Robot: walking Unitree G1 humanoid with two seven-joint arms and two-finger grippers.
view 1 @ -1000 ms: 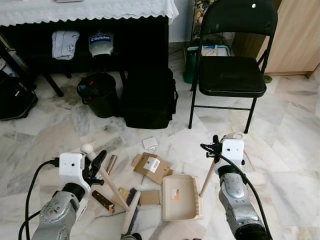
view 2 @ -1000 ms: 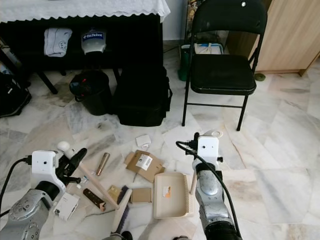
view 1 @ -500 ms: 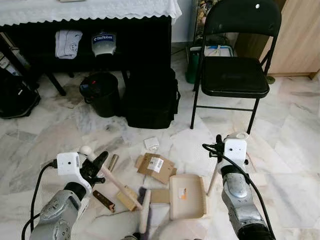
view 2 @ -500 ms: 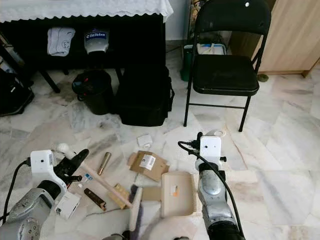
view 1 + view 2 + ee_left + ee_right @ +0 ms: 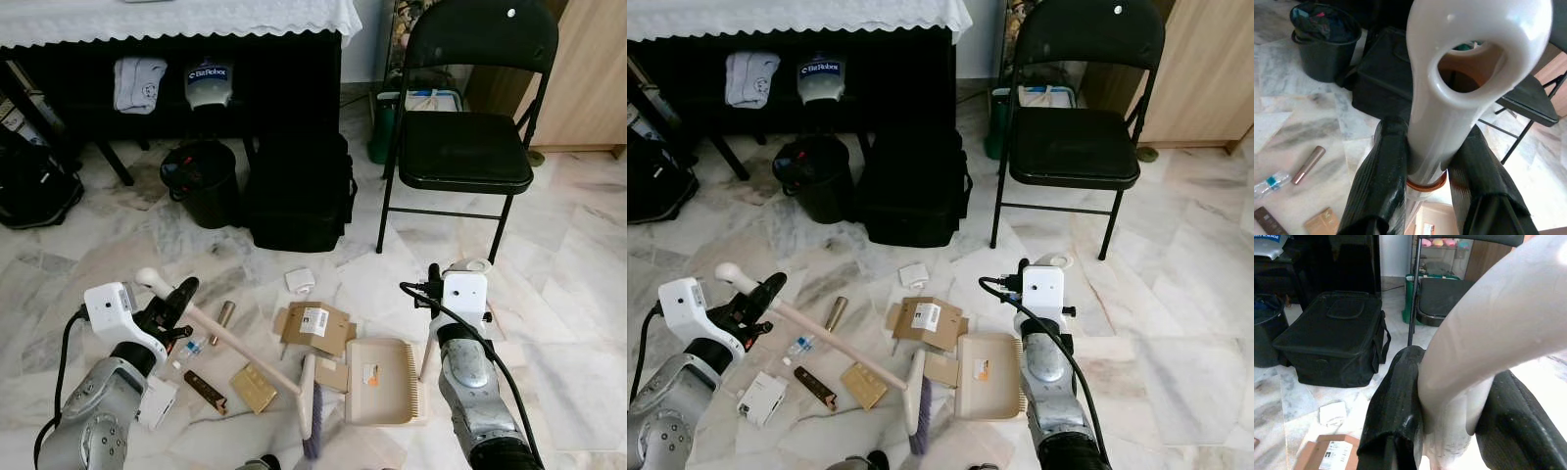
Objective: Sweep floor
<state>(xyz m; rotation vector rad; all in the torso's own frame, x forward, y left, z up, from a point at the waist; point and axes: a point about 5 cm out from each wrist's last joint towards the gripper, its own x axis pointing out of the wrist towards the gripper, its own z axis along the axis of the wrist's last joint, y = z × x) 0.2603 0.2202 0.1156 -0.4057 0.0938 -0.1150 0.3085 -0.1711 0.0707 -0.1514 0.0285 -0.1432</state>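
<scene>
A broom with a wooden handle (image 5: 245,351) and a white looped top (image 5: 1459,73) lies slanted over the marble floor. Its brush head (image 5: 309,416) rests just left of a beige dustpan (image 5: 382,382). My left gripper (image 5: 176,302) is shut on the broom handle near its top. My right gripper (image 5: 429,290) is shut on the dustpan's upright handle (image 5: 1488,323). Scattered litter lies around: a labelled cardboard piece (image 5: 315,326), a small tan card (image 5: 331,372) against the dustpan's lip, a gold tube (image 5: 223,315), a tan pad (image 5: 253,387) and a dark bar (image 5: 206,392).
A black bin (image 5: 201,181) and a black bag (image 5: 299,191) stand ahead under a cloth-covered table (image 5: 176,20). A black folding chair (image 5: 468,147) is at the front right. A dark backpack (image 5: 34,191) sits at the left. A white box (image 5: 157,401) lies by my left arm.
The brush head has swung right across the floor to the dustpan, pushing the small tan card along. The broom's top and my left gripper have moved left. The camera has shifted slightly.
</scene>
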